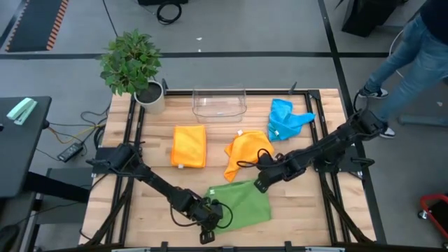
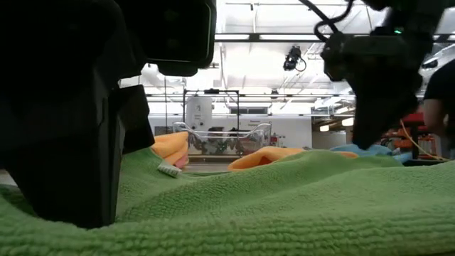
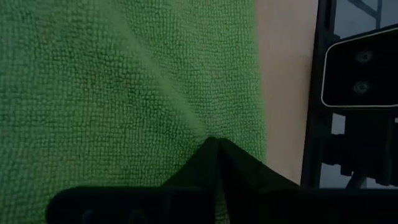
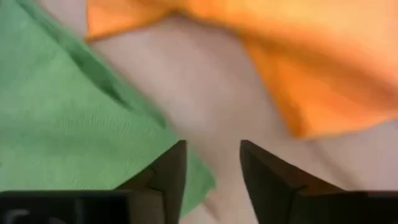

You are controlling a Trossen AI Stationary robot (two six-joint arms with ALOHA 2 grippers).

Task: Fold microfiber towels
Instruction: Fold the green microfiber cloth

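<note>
A green towel lies spread on the table near its front edge. My left gripper is shut on the towel at its near left corner. My right gripper hovers open at the towel's far right corner, with bare table between its fingers. Farther back, a folded orange towel lies flat, a second orange towel lies crumpled, and a blue towel lies bunched up. My left gripper pinches the green towel between its two shut fingers close to the towel's edge, at the near left corner. The fingers slant down from the table's left. Creases run out from the fingertips, and the rest of the towel lies on the table.
A clear plastic bin stands at the back middle and a potted plant at the back left corner. A black frame runs around the table. A person's legs show beyond the far right corner.
</note>
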